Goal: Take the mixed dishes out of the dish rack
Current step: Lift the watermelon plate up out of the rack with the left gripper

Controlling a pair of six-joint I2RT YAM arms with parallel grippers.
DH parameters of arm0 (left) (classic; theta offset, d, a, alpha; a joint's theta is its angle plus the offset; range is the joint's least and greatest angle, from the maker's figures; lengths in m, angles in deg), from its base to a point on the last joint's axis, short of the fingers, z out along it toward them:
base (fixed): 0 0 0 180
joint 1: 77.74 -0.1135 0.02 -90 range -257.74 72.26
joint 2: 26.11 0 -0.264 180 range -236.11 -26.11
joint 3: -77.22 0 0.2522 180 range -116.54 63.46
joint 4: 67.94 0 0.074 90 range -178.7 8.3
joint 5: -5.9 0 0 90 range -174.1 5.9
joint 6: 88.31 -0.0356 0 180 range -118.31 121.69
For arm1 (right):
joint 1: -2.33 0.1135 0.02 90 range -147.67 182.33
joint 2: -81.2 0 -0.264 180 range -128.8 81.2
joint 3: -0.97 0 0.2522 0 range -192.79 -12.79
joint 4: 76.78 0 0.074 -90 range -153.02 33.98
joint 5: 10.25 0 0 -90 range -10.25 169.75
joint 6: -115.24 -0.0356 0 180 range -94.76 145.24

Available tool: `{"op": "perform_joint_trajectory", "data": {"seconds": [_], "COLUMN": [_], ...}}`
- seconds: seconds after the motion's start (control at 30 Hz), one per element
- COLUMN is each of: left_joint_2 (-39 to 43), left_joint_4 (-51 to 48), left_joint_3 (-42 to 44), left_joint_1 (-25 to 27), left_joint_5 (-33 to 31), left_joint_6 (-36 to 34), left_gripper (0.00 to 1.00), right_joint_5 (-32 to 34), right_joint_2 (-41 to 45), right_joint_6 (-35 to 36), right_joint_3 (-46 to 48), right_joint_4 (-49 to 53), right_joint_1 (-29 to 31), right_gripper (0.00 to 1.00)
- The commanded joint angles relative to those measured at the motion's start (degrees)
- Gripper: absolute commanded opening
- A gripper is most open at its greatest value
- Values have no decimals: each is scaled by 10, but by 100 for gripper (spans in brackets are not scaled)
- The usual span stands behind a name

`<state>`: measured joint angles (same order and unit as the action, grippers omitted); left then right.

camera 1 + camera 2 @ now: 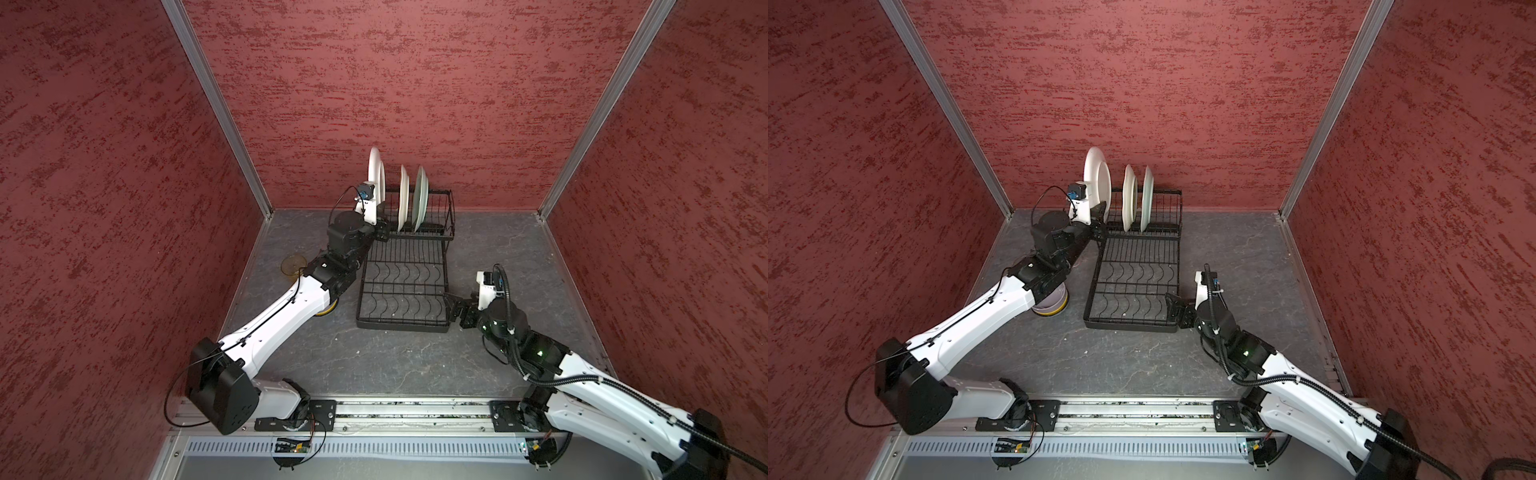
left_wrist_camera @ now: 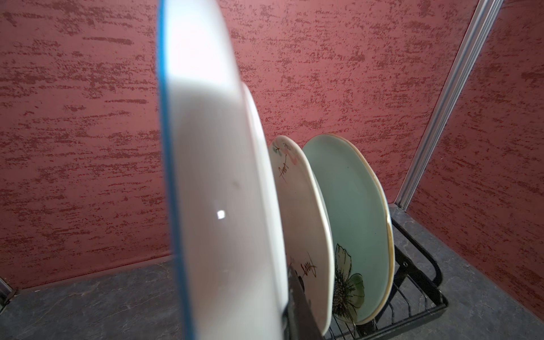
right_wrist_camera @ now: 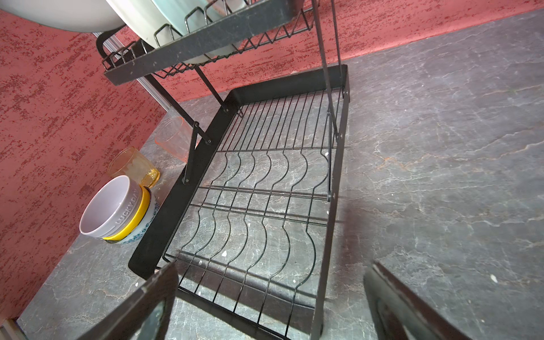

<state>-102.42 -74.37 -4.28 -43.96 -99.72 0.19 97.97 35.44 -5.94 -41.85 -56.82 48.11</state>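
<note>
Clearly, lilac bowl [image 3: 106,206], embossed "LUCKY"

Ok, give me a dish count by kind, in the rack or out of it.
Plates: 3 (large white plate, small white plate, pale green plate)
Bowls: 3, nested (lilac bowl, yellow bowl, blue-white bowl)
Glasses: 2 (amber glass, pink glass)
Total: 8

White plate [image 1: 374,170] upright beside racked plates [image 1: 402,199]
</note>
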Motion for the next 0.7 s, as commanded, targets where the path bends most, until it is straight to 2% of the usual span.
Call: {"op": "perform_joint_trajectory", "data": {"seconds": [0.0,0.23,0.67], "left_joint_2": [57,130,264], "left_joint_4": [71,27,-154], "left_joint_3": [7,56,108], "left_joint_1": [9,17,34], "left_joint_5": [-11,-23,14], "left_joint_6": [6,30,74], "left_gripper": [0,0,0], "right_joint_5": [-1,-2,-11], "right_joint_2": [-7,-4,4], "right_joint_6": [-8,-12,-32], "right_joint_3": [-4,-10,-14], "right_joint_4": [-11,-4,5], "right_joint_1": [-4,-5,-4], "right_gripper": [99,99,99]}}
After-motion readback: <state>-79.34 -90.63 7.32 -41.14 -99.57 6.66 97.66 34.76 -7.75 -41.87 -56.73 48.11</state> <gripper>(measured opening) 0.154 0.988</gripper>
